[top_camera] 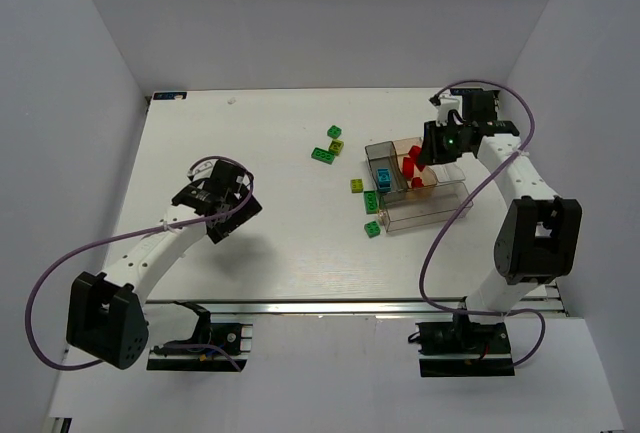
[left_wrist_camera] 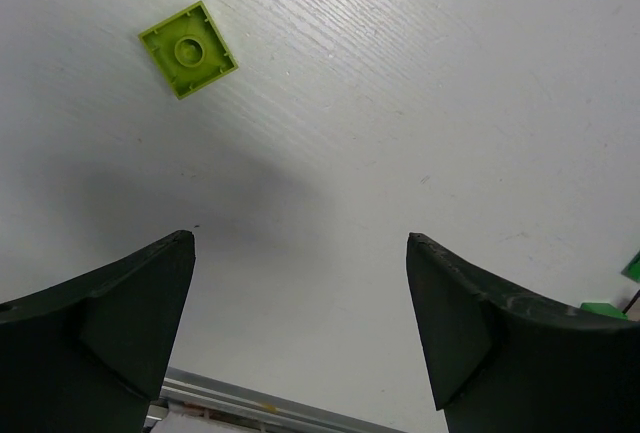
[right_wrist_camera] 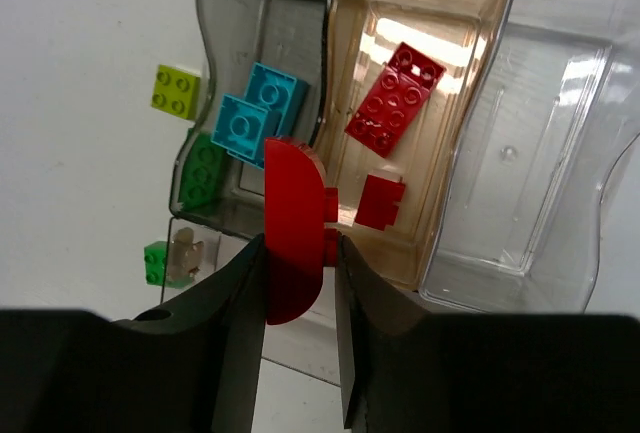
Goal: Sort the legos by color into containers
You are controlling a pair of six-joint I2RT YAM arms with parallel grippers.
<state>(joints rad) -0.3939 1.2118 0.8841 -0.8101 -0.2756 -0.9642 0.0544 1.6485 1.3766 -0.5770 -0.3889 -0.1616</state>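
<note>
My right gripper [right_wrist_camera: 298, 245] is shut on a red rounded lego [right_wrist_camera: 292, 228], held above the clear divided container [top_camera: 443, 205], near the wall between its grey and tan-orange sections. The tan-orange section [right_wrist_camera: 455, 13] holds two red legos [right_wrist_camera: 394, 99]. The grey section holds two light blue legos [right_wrist_camera: 256, 115]. A green lego [right_wrist_camera: 203, 170] shows through the grey wall. On the table lie green legos [top_camera: 323, 154] and yellow-green ones [top_camera: 357, 186]. My left gripper [left_wrist_camera: 298, 253] is open and empty over bare table, a yellow-green lego [left_wrist_camera: 188, 49] ahead of it.
A third, clear compartment [right_wrist_camera: 560, 133] of the container is on the right in the right wrist view. White walls enclose the table on three sides. The table's near edge with a metal rail [left_wrist_camera: 270, 408] lies just below my left gripper.
</note>
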